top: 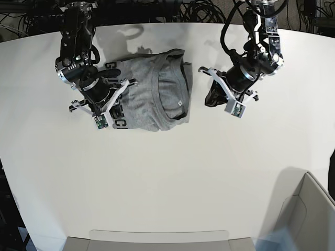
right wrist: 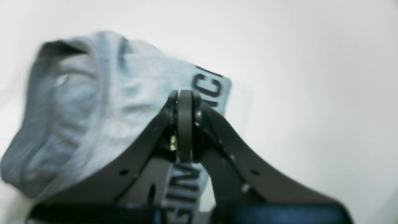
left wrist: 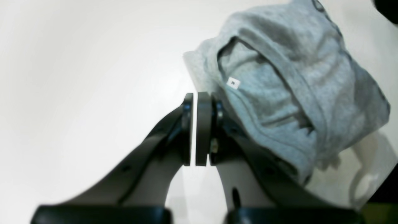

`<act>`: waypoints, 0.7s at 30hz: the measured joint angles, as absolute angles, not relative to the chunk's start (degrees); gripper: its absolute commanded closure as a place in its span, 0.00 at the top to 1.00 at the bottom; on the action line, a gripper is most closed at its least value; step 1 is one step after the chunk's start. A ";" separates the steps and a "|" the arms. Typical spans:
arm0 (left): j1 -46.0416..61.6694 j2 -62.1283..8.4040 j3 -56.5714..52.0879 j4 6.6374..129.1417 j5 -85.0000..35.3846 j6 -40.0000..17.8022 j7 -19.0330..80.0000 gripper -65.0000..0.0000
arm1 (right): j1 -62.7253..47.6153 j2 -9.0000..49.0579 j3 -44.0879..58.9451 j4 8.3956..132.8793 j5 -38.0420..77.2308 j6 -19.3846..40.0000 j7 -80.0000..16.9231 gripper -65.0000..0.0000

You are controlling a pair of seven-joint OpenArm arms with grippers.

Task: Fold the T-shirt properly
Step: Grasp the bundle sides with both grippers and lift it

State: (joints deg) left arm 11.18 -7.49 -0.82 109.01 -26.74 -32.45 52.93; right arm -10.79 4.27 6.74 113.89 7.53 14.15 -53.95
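The heather-grey T-shirt (top: 157, 97) lies folded into a compact bundle on the white table (top: 167, 178), its collar and small white tag (left wrist: 233, 83) facing up. Black block lettering (right wrist: 214, 88) runs along its left edge in the base view. My right gripper (right wrist: 185, 96) is shut and hovers over that lettered edge (top: 111, 97); no cloth shows between its pads. My left gripper (left wrist: 196, 99) is shut and empty, just beside the collar end of the T-shirt (left wrist: 279, 77), at the right of the bundle in the base view (top: 213, 97).
An open box (top: 309, 214) stands at the table's lower right corner. A grey tray edge (top: 157, 241) runs along the front. Cables and arm mounts (top: 172, 8) line the back edge.
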 measured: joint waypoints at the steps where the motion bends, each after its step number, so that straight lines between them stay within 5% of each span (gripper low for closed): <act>1: 11.07 -7.75 1.50 109.01 -26.52 -32.36 52.88 0.02 | -11.46 4.32 6.74 113.71 7.31 14.13 -54.37 0.00; 9: 10.41 -7.51 16.27 108.62 -26.57 -32.56 52.88 0.02 | -16.75 4.43 12.67 113.23 6.48 14.11 -54.72 0.00; 21: 2.48 -7.62 18.33 91.92 -26.20 -32.38 53.28 0.02 | -12.49 5.48 10.11 97.82 6.70 14.06 -53.52 0.00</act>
